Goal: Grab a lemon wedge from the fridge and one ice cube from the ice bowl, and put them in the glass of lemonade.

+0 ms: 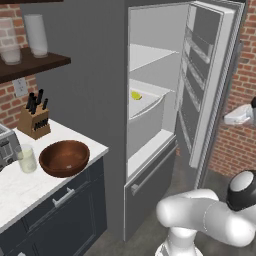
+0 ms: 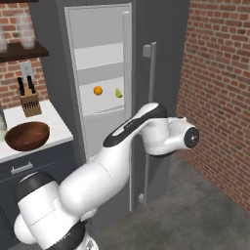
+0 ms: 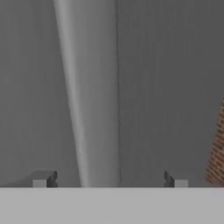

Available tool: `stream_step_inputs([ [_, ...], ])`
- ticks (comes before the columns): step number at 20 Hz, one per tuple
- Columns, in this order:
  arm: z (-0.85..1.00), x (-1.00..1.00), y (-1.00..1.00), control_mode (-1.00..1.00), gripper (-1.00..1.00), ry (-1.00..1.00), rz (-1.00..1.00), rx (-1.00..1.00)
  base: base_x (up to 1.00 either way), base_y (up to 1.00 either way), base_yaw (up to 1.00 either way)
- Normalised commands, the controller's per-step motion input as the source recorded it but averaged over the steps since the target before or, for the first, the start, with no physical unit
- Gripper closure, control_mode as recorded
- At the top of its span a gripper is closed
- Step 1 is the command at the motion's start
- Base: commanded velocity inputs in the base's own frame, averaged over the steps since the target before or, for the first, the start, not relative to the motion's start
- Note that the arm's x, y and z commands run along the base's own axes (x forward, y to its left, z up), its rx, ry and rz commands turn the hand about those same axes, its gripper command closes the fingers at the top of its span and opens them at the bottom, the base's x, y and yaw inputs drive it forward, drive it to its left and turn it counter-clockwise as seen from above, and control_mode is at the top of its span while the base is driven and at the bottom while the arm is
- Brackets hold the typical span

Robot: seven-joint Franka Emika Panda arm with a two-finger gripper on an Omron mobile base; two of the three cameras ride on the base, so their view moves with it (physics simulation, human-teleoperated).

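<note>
You will find no readable text, label, brand, number or sign here: the fridge [image 1: 160,100], the knife block [image 1: 34,121], the toaster [image 1: 7,146] and the shelf glasses [image 1: 36,34] all show plain, unmarked surfaces.

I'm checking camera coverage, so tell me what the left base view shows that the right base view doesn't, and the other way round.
Left base view: the glass of lemonade beside the toaster, and the racks inside the open fridge door. Right base view: a round orange on a fridge shelf, and the door's long silver handle. Shared: the fridge, the lemon wedge on its shelf, the wooden bowl, the knife block and the brick wall.
</note>
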Motion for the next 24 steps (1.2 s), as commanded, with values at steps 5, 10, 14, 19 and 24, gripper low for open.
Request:
stream_step_inputs([
  [5,0.31,-0.48,-0.10,-1.00,-1.00,-0.04,-0.03,0.00,0.00,0.00,0.00],
  [10,0.46,-0.65,0.00,-1.00,-1.00,-0.03,-0.11,0.00,0.00,0.00,0.00],
  [14,0.48,-0.83,0.01,-1.00,-1.00,-0.05,-0.13,-0.01,0.00,0.00,0.00],
  [19,0.56,-0.84,0.51,-1.00,-1.00,0.00,-0.10,-0.12,0.00,0.00,0.00],
  [24,0.67,-0.57,0.95,-1.00,-1.00,0.01,-0.05,-0.26,0.00,0.00,0.00],
])
